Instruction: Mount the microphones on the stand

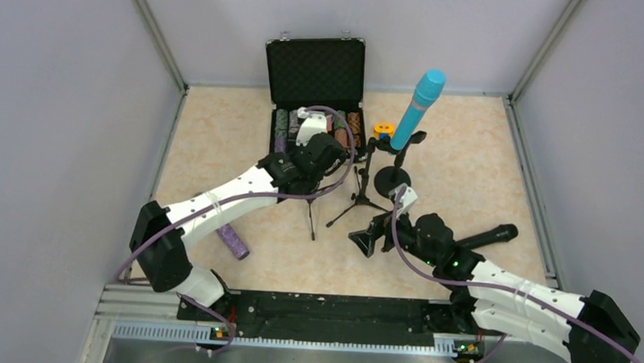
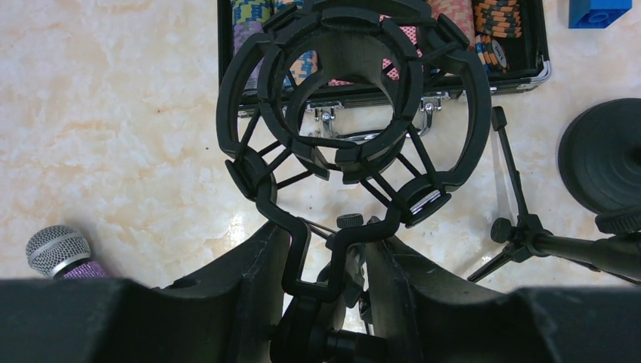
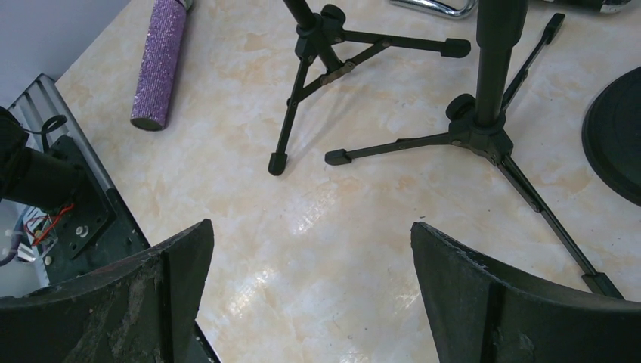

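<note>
Open case (image 1: pixel 314 73) at back centre of table (image 1: pixel 486 165), lid upright, chip stacks (image 2: pixel 495 19) inside. Round-base stand (image 1: pixel 393 179) right of case. First microphone (image 1: pixel 418 103) in its clip, tilted, head up. Two tripods before case: left tripod (image 3: pixel 314 45), right tripod (image 3: pixel 487 121), feet near each other. Shock mount (image 2: pixel 351 113) above left tripod, its bracket between left gripper (image 2: pixel 329 238) fingers. Second microphone (image 1: pixel 234 242) lying at left, partly under left arm. Third microphone (image 1: pixel 489 237) lying at right, just behind right arm. Right gripper (image 3: pixel 311 227) over bare table, before tripod feet.
</note>
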Controlling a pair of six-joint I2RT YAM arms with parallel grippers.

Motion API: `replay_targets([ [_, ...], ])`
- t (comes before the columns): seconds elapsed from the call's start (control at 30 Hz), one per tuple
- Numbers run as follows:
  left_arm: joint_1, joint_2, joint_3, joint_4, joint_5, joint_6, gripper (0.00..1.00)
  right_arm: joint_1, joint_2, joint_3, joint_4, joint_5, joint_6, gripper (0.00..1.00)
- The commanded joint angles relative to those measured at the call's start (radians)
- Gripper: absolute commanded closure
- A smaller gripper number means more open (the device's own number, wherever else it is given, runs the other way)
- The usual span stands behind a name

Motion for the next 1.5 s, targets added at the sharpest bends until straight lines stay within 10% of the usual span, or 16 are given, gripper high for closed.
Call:
replay_targets([
  [0.0, -0.002, 0.044, 0.065, -0.038, -0.055, -0.05, 1.0, -0.009, -0.039, 0.018, 0.006, 0.016, 0.001, 0.01],
  [0.3, -0.002, 0.048, 0.077, 0.011, 0.004, -0.035, 0.38, -0.009, -0.05, 0.006, 0.009, 0.018, 0.003, 0.01],
  [0.67, -0.005, -0.123, -0.094, 0.276, 0.063, 0.044, 0.02, -0.009, -0.056, 0.013, -0.003, 0.016, 0.004, 0.01],
  [1.0, 0.027, -0.258, -0.177, 0.397, 0.238, 0.102, 0.01, -0.008, -0.066, 0.001, 0.009, 0.001, 0.012, 0.01],
  [1.47, 0.342, -0.472, -0.322, 0.335, 0.434, -0.003, 0.01, -0.008, -0.061, -0.002, 0.0, 0.0, 0.017, 0.01],
])
